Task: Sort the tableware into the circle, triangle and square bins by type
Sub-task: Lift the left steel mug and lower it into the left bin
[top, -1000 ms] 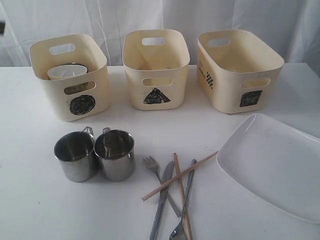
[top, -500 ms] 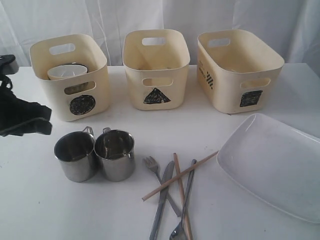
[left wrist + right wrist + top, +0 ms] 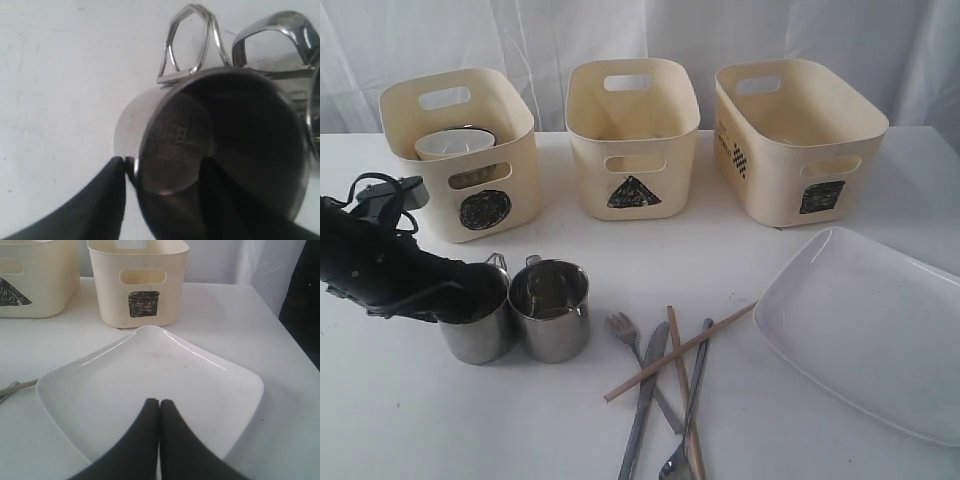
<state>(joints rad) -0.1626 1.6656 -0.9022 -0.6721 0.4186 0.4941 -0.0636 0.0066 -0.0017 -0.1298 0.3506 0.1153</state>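
Astride the left mug (image 3: 250, 125), the left hand (image 3: 161, 161) stands apart near an illegible stamp (image 3: 169, 142).

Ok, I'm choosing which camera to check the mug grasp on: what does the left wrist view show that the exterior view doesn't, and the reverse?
Only the left wrist view: the left gripper open astride one steel mug's wall, one finger inside, one outside.
Only the exterior view: the circle bin holding the small white bowl, the triangle bin, the square bin, the cutlery, the chopsticks and the plate.
Both: that mug and the second mug close beside it on the white table.
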